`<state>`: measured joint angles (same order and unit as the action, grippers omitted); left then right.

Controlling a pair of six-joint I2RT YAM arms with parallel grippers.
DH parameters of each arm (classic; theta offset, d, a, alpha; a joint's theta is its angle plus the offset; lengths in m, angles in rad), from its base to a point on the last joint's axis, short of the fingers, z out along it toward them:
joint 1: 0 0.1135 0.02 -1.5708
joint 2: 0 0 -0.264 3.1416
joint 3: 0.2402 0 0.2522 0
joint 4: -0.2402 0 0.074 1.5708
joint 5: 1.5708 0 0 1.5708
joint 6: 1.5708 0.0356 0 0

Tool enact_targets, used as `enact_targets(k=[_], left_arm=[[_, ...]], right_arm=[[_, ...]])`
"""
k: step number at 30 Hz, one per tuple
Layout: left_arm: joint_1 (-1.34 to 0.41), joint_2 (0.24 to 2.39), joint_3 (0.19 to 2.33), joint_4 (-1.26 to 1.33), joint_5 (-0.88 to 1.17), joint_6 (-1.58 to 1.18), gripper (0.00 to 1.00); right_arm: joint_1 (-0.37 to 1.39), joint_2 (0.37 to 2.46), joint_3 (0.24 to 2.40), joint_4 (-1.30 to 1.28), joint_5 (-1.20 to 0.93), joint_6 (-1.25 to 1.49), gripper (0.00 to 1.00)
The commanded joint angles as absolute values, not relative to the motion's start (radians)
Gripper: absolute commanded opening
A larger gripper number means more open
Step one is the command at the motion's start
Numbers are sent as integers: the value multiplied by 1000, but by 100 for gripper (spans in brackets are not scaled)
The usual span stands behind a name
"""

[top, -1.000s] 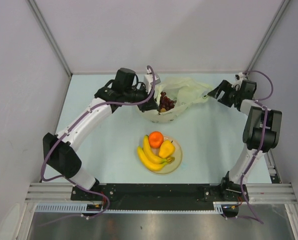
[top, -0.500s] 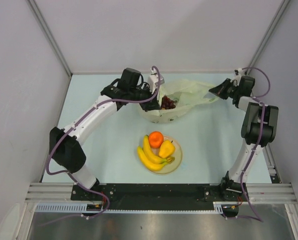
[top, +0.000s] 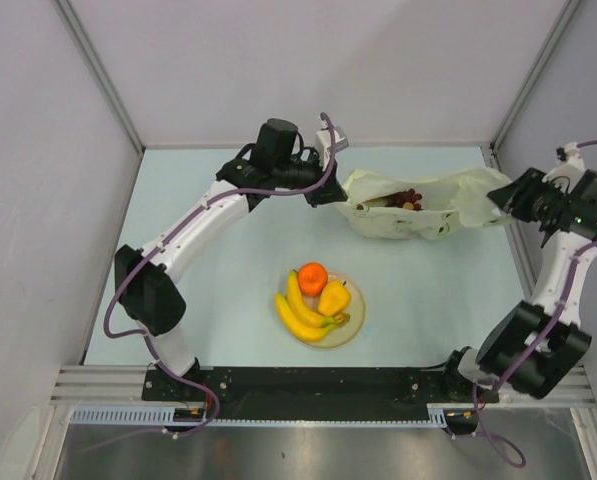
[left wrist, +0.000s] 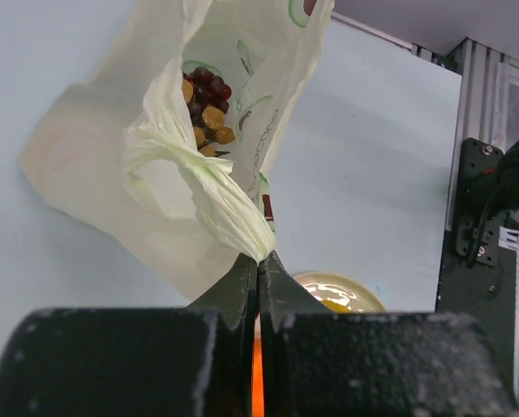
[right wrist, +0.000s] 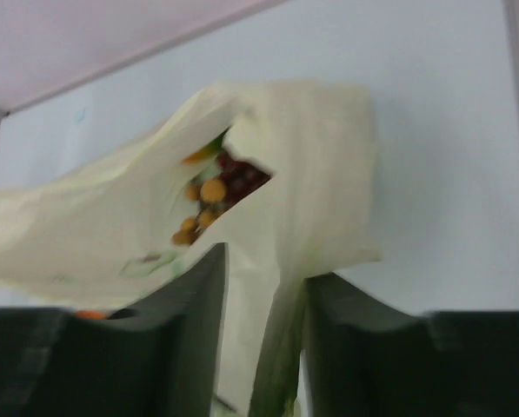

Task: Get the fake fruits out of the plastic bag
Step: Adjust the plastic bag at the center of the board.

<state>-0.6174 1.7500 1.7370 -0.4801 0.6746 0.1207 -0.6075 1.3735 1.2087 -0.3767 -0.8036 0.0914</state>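
Bananas (top: pixel 300 312), orange (top: pixel 313 278) and yellow fruit (top: pixel 333 297) are set on the plate (top: pixel 357 322), grapes (top: pixel 403 198) are left in the plastic bag (top: pixel 393 222) behind it, pinched by the clamped left gripper (left wrist: pixel 257 261), and whether the right gripper (right wrist: pixel 263 269) grips it cannot be told.

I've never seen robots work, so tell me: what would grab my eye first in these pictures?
The pale plastic bag at the far side of the table, stretched between both arms: the left hand pinches one handle, and the other end runs into the right hand. Dark grapes show inside it. Mid-table, a cream plate holds bananas, an orange and a yellow fruit.
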Motion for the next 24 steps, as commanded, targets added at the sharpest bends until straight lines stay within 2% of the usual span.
enact_targets(k=[1,2,3,7,12,13,16,17,20,22,24], left_arm=[[-653,1749,1703,-477,729,104,0],[-666,1761,1703,-474,723,95,0],[-672,1779,1709,-476,721,91,0],[-689,1795,1712,-447,690,48,0],[-690,1779,1692,-448,651,52,0],[-692,1775,1687,-448,641,55,0],[-692,1761,1674,-442,637,40,0],[-692,1755,1671,-439,634,37,0],[-692,1744,1663,-436,626,34,0],[-692,1744,1661,-433,629,29,0],[-692,1741,1657,-430,624,25,0]], right_arm=[[-558,1235,1098,-652,-781,-260,62],[-564,1221,1100,-619,-796,-255,68],[-583,1206,1109,-594,-830,-241,99],[-563,1129,1161,-422,-922,-140,100],[-364,1106,1212,-244,-892,-98,100],[-257,1106,1212,-235,-859,-127,99],[-112,1146,1212,-288,-784,-283,89],[-50,1160,1212,-302,-779,-308,79],[23,1210,1212,-376,-801,-414,60],[57,1219,1212,-435,-778,-520,54],[93,1204,1212,-440,-723,-573,57]])
